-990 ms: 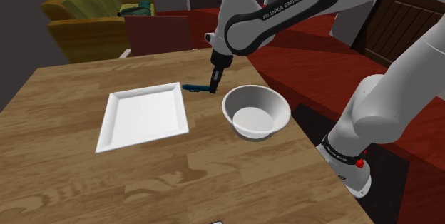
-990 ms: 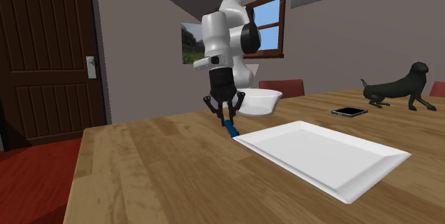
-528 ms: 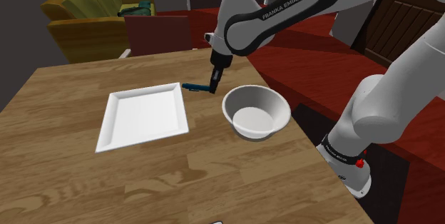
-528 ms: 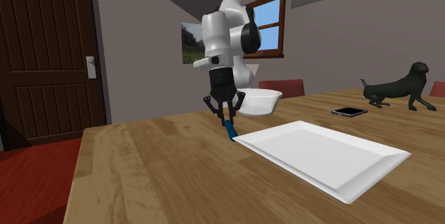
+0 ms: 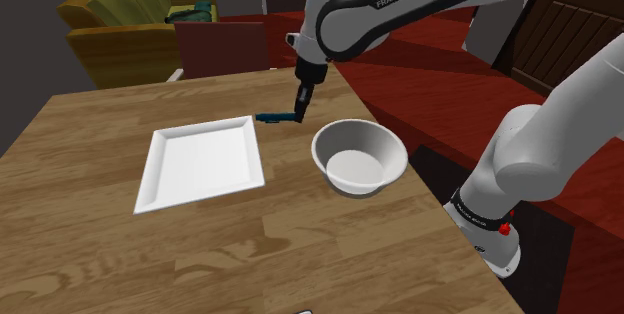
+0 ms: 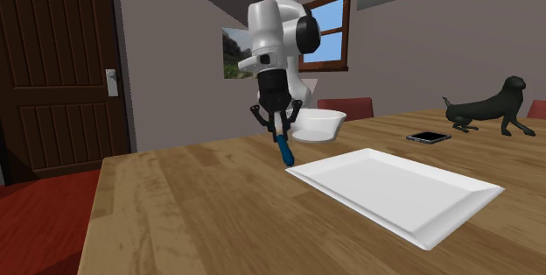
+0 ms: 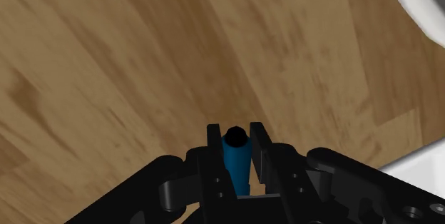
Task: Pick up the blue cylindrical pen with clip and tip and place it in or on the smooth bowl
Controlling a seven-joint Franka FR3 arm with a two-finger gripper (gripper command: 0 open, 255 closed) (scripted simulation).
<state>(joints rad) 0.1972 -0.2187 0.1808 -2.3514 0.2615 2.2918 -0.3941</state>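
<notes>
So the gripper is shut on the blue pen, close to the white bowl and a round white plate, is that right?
Not quite: the white plate is square, not round, as the shoulder view shows. The rest holds: the gripper is shut on the blue pen, close to the white bowl and that plate.

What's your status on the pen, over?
Hand shut on blue pen. Pen by plate corner, not yet at bowl. Nothing seen between pen and bowl.

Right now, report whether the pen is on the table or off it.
Off: the hand clasps the blue pen, and it hangs above the wooden table.
</notes>
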